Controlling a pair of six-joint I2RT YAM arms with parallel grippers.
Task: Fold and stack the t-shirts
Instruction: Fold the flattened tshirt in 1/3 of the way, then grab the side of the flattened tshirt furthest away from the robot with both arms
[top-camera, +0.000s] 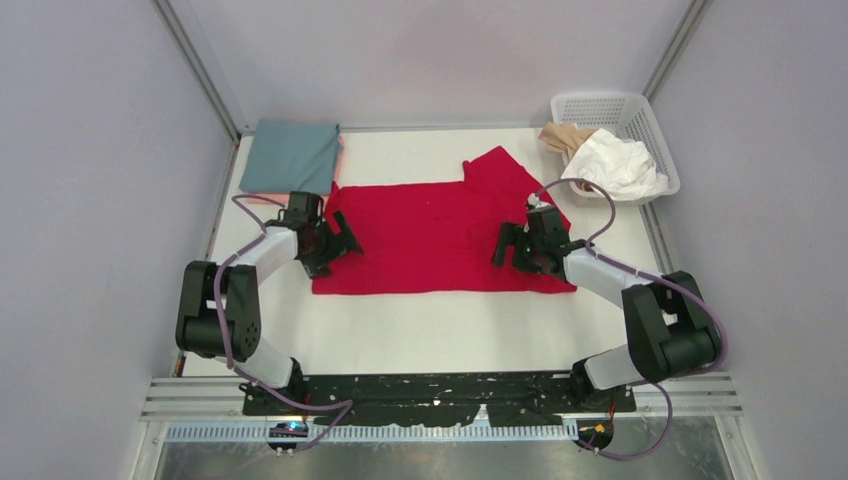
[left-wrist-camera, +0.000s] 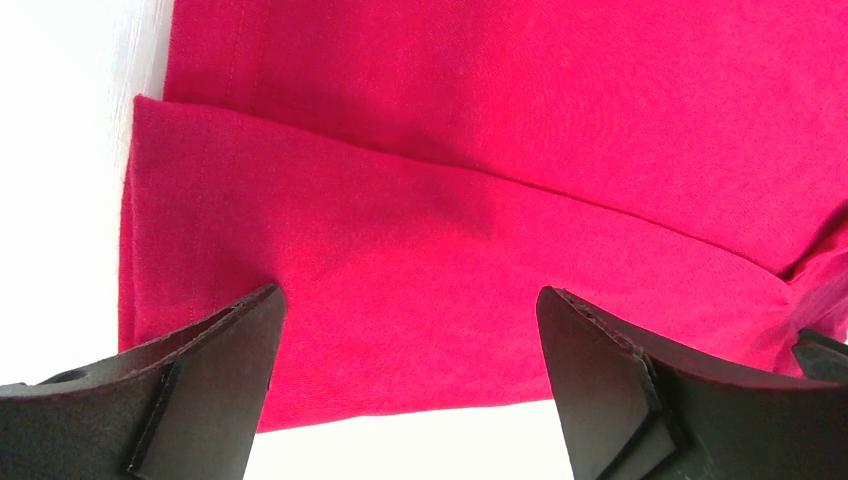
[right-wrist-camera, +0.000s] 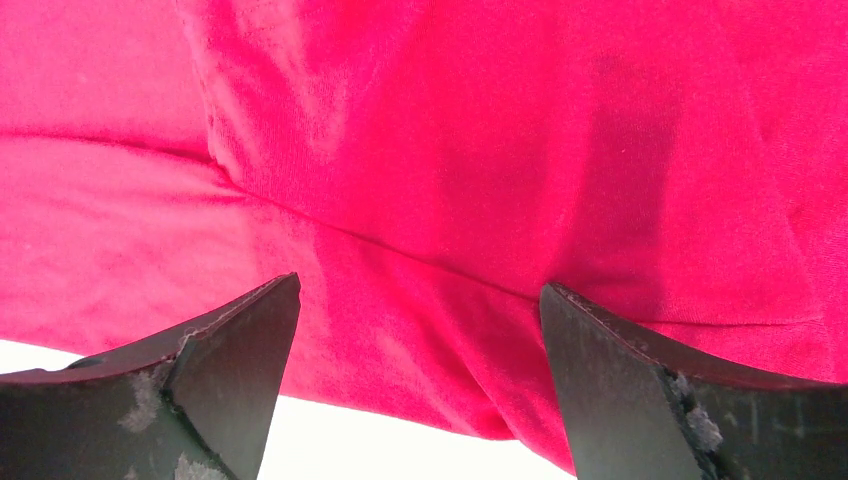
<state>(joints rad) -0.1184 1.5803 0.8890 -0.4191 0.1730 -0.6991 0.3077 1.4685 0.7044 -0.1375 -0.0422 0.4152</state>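
Overhead first: the red shirt lies spread across the middle of the desk, with one sleeve sticking out toward the upper right. The left fingers hang over its left edge and the right fingers over its right part, both spread wide and gripping nothing. A folded grey-teal shirt sits in the upper left corner. A white shirt and a beige shirt spill from the basket at upper right.

Left wrist view: the parted fingers sit just above a folded-over flap near the shirt's lower edge.

Right wrist view: the open fingers are over rumpled, layered cloth by the hem.

The risk, as I judge it, is that closing here could pinch only the top layer, or several layers at once, so the fold drags crooked. The loose sleeve could also spoil a tidy rectangle.
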